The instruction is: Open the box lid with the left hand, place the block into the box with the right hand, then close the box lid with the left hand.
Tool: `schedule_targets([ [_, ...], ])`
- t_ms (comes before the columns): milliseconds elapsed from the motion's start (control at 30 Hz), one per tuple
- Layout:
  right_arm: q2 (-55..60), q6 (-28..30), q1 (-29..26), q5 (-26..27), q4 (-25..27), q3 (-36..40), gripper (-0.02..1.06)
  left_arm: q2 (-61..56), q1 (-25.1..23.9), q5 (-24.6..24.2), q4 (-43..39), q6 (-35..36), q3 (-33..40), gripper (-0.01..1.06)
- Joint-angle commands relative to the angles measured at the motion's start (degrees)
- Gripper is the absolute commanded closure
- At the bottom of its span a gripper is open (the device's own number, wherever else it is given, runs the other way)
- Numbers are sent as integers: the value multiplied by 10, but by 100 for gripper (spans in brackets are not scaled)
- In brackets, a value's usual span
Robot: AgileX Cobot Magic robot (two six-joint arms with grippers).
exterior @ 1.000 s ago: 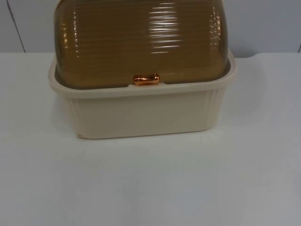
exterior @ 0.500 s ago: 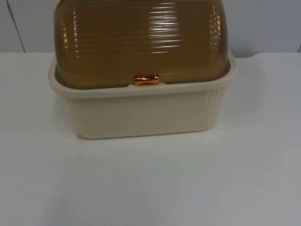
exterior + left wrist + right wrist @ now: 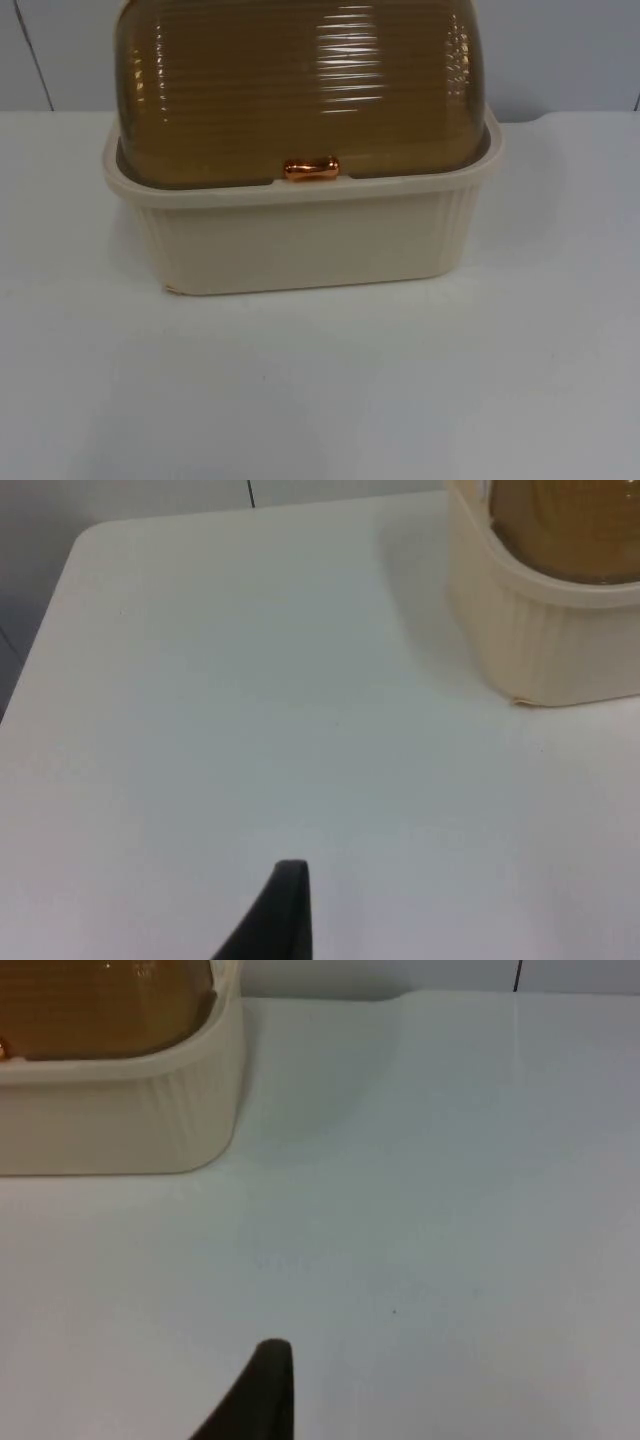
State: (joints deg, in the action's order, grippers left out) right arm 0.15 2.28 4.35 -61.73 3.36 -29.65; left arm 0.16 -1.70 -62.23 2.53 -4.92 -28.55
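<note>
1. Box [image 3: 300,240]: a cream, ribbed tub that stands on the white table [image 3: 320,390] close to the grey partition wall [image 3: 560,50]. Its lid [image 3: 300,90] is a domed, ribbed, amber see-through cover, and it is down, seated inside the tub's rim.
2. Handle [image 3: 311,168]: a small copper-coloured knob at the middle of the lid's front edge, right at the rim of the tub.
3. Left gripper [image 3: 285,910]: one black fingertip stands over bare table. The box's corner [image 3: 540,630] lies ahead of it and off to one side, well apart from the fingertip, with nothing between them. I cannot tell whether its fingers are apart or together, as just one tip can be seen.
4. Right gripper [image 3: 262,1390]: again one black fingertip over bare table, with the box's other front corner [image 3: 120,1120] ahead of it and to the opposite side, well apart. Through the lid's edge a glint of the copper handle [image 3: 4,1050] can be made out. Whether these fingers are apart or together I cannot tell either.
5. Both arms wait back from the box, neither touching it nor the lid.
6. Table edge and the wall run behind the box, beyond both fingertips.
</note>
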Motion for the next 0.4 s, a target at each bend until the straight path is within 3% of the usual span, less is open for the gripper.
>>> schedule_targets([
  [0,-1,-2,2,-1,-2,2,1,-2,3,6,0,6,2,0],
  [200,-1,-2,2,-1,-2,2,1,-2,3,6,11,7,2,0],
  [367,-1,-2,2,-1,-2,2,1,-2,3,6,-10,49,2,0],
])
